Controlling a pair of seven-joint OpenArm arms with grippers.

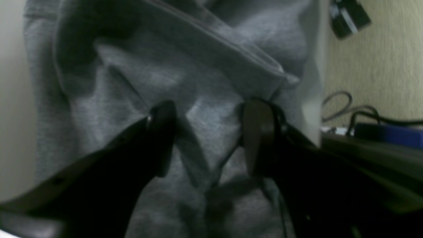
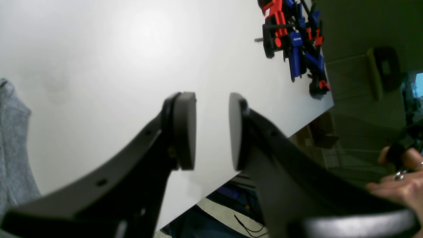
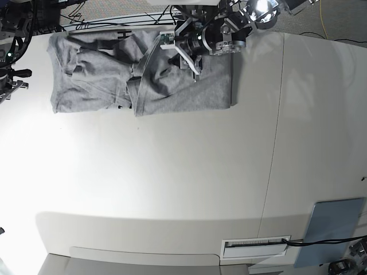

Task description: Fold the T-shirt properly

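Shirt (image 3: 143, 80) sits along the top edge of the base frame, upper left to centre, bunched and partly doubled over, nothing square yet. Soft, light jersey by the look of it: I expect it to drape and drag rather than hold shape, and slide a bit on the smooth bench (image 3: 172, 172), so a pinch on a single layer may pull the fold open

Left gripper (image 1: 208, 138) is right over the shirt in the wrist view, fingers (image 1: 163, 132) about half open with a ridge of cloth between them, not clamped on anything I can see. A hemmed edge (image 1: 231, 49) runs diagonally just above the tips; I'd take hold there or at a corner, since a hem should give the pads more to bite than loose cloth

Right gripper (image 2: 211, 132) hangs above bare bench, fingers partly apart and empty, with only a sliver of shirt at the left edge of its view

Room: the whole middle and lower base frame is free bench for spreading and folding. Tight spots: shirt lies close to the bench's top edge with cables (image 3: 103, 20) behind it, and a pile of red and blue clamps (image 2: 294, 43) sits at the bench edge, upper right of the right wrist view. A person's hand (image 2: 400, 178) shows lower right there, off the bench
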